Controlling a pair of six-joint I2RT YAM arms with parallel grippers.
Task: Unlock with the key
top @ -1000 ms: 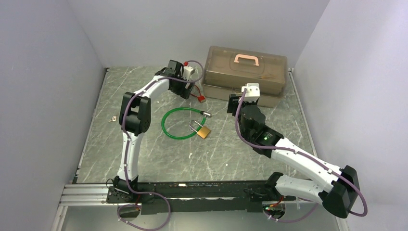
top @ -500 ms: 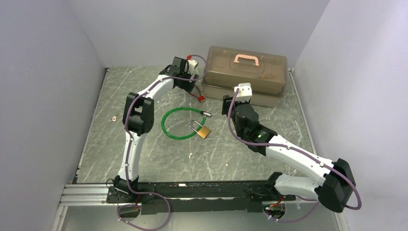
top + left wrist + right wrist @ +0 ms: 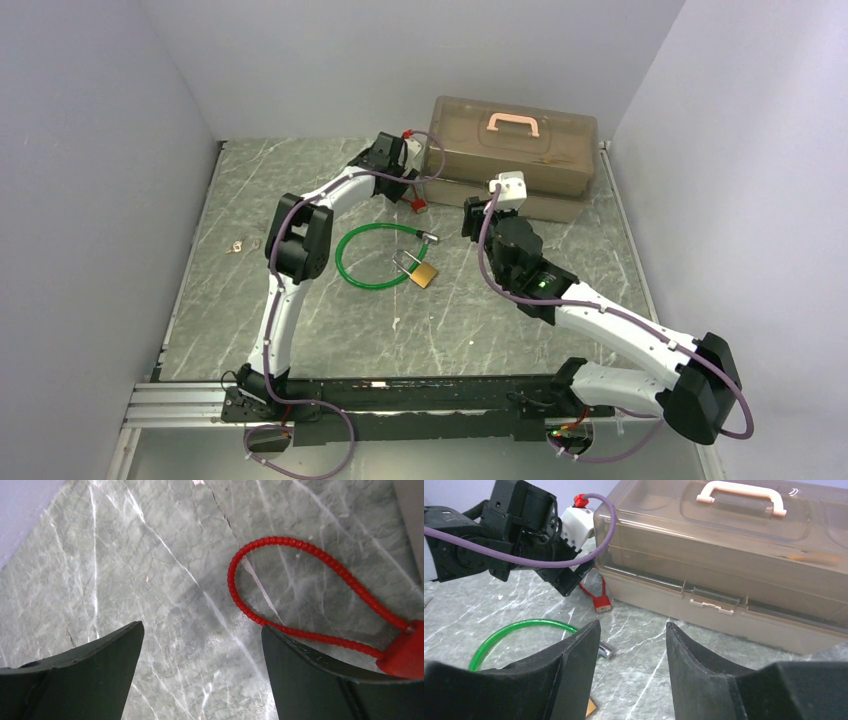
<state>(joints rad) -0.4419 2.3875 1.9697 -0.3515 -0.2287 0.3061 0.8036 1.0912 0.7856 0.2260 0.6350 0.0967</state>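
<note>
A red lock with a red cord loop is lying on the marble table beside the box. My left gripper hovers open just over it, the cord running under the right finger and the lock's body at the frame's edge. The brass padlock lies mid-table, hooked on a green cable loop. My right gripper is open and holds nothing, well above the table right of the padlock, facing the red lock and the left gripper.
A translucent brown toolbox with a pink handle stands at the back right, close behind both grippers. The cable's metal end lies near the right gripper's left finger. A few small bits lie near the table's left edge. Grey walls enclose the table.
The left arm has shifted slightly toward the toolbox, its gripper still over the red lock's cord. The right gripper shifted left a little and its jaws narrowed.
</note>
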